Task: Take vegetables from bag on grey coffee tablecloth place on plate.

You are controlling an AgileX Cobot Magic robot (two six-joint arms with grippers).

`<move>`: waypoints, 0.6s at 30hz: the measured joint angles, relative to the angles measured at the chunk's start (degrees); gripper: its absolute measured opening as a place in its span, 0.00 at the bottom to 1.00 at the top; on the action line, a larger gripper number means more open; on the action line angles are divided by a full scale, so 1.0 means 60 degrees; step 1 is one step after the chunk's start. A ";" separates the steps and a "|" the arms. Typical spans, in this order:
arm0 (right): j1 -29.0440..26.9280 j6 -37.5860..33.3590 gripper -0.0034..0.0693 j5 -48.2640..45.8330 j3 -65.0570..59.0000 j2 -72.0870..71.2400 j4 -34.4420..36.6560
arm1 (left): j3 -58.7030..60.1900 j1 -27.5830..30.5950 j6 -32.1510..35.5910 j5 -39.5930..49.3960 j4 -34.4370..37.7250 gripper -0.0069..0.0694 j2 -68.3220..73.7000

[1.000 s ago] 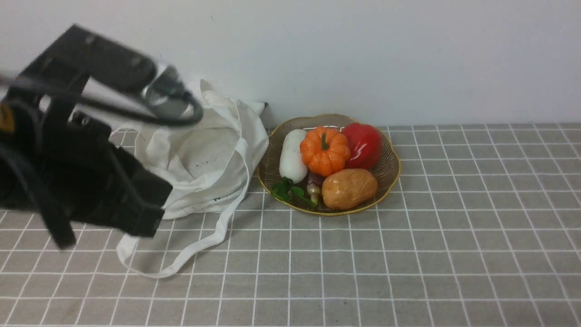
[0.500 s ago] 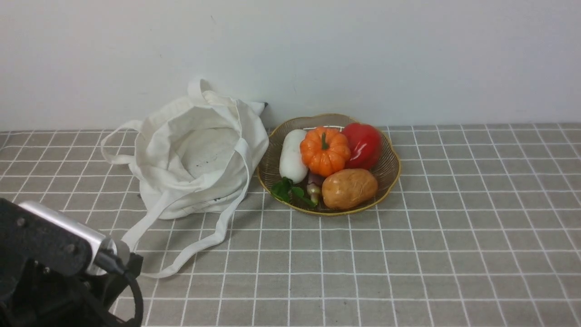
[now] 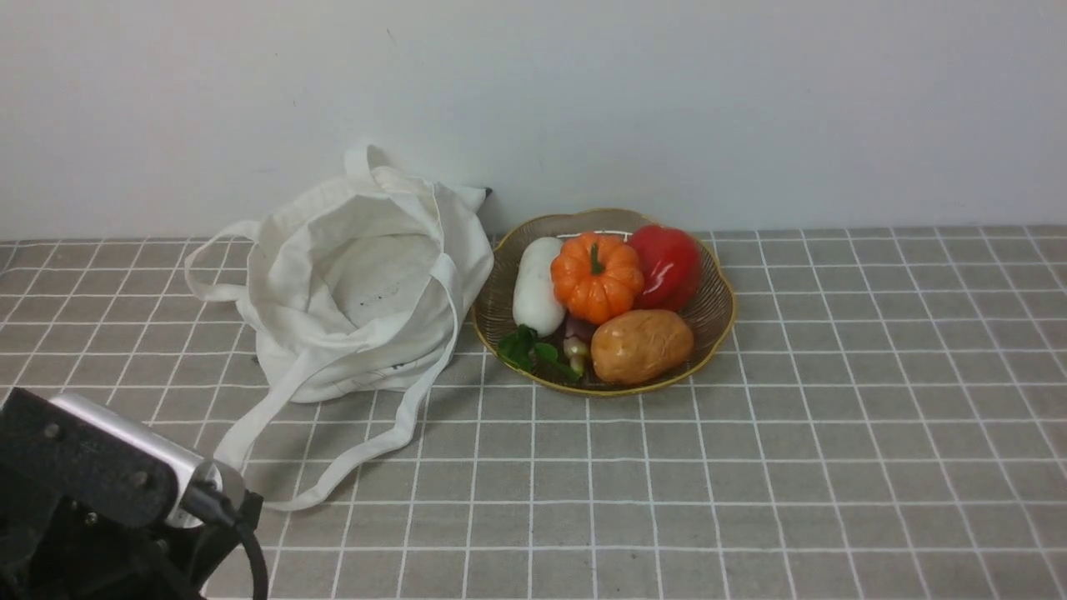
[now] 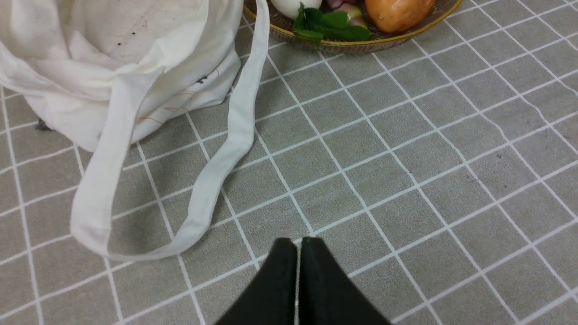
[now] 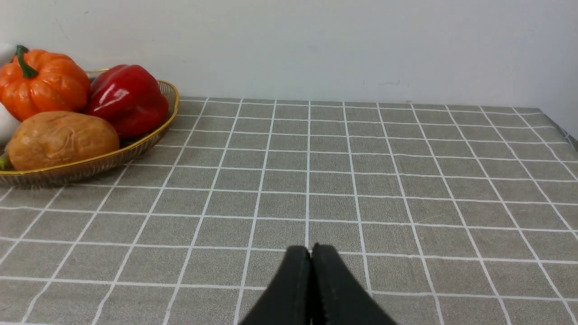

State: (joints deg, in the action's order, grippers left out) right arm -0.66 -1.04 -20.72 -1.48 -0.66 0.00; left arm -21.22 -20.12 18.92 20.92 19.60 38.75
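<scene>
The orange pumpkin (image 3: 597,277) lies in the brown plate (image 3: 715,312) with a gold rim, on the grey checked tablecloth (image 3: 750,467). It also shows in the right wrist view (image 5: 41,85). The white cloth bag (image 3: 367,292) lies slumped and open just left of the plate, straps trailing forward (image 4: 226,153). My left gripper (image 4: 298,243) is shut and empty, low over the cloth near the front left, short of the bag's strap. My right gripper (image 5: 310,250) is shut and empty over bare cloth right of the plate; it is out of the front view.
The plate also holds a red bell pepper (image 3: 667,265), a tan potato (image 3: 642,345), a white vegetable (image 3: 537,285) and green leaves (image 3: 525,348). A white wall stands right behind the bag and plate. My left arm's body (image 3: 100,508) fills the front-left corner.
My left arm dropped from high over the bag down to the front-left corner, uncovering the bag. Since half a second ago it has barely shifted. Pumpkin, plate and bag have not moved.
</scene>
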 joint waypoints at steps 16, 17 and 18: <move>0.0000 0.0000 0.03 0.0000 0.0000 0.0000 0.0000 | 0.3099 0.1963 -0.3272 0.0003 -0.3420 0.08 -0.5988; 0.0000 0.0000 0.03 0.0000 0.0000 0.0000 0.0000 | 0.3249 0.2097 -0.3515 0.0003 -0.3495 0.08 -0.6166; 0.0000 0.0000 0.03 0.0000 0.0000 0.0000 0.0000 | 0.3412 0.2222 -0.3694 0.0003 -0.3580 0.08 -0.6352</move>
State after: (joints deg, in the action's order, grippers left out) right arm -0.66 -1.04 -20.72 -1.48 -0.66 0.00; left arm -0.75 -6.79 -3.25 20.94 -1.88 0.64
